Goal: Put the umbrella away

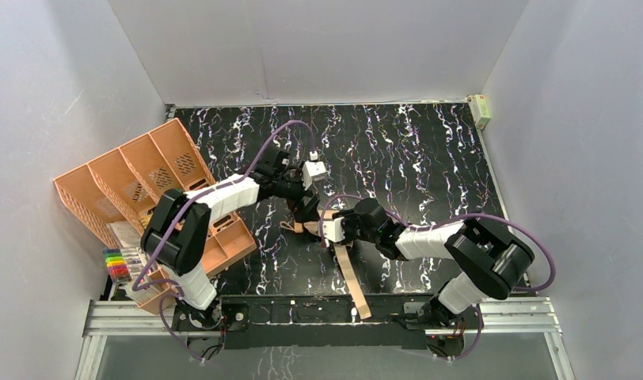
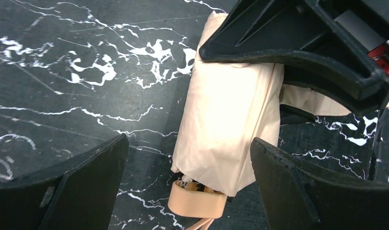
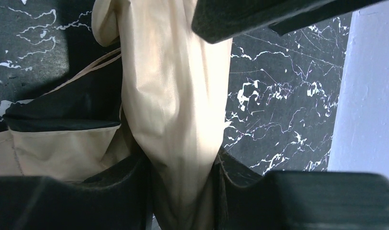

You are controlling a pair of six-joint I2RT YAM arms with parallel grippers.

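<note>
The right gripper (image 3: 180,165) was clamped on the umbrella (image 2: 226,110), its two fingers pressed into the folded tan canopy from either side so that the cloth bunched between them; that grip looked meant to pin the bundle in place and keep the folds from springing loose. The left gripper (image 2: 188,143) hung just above the same bundle with its jaws fully apart, one finger on each side of the canopy and neither one touching it; it seemed lined up to take a second hold nearer the handle (image 2: 197,201), which poked out of the cloth at the left end. The umbrella lay on the black marbled table (image 1: 413,150), about the middle and a little toward the near side, between the two arms; its tan strap (image 1: 354,277) trailed loose toward the near edge. The orange organizer (image 1: 144,182) stood well apart on the left, tilted against the wall; the umbrella was not yet put away.
</note>
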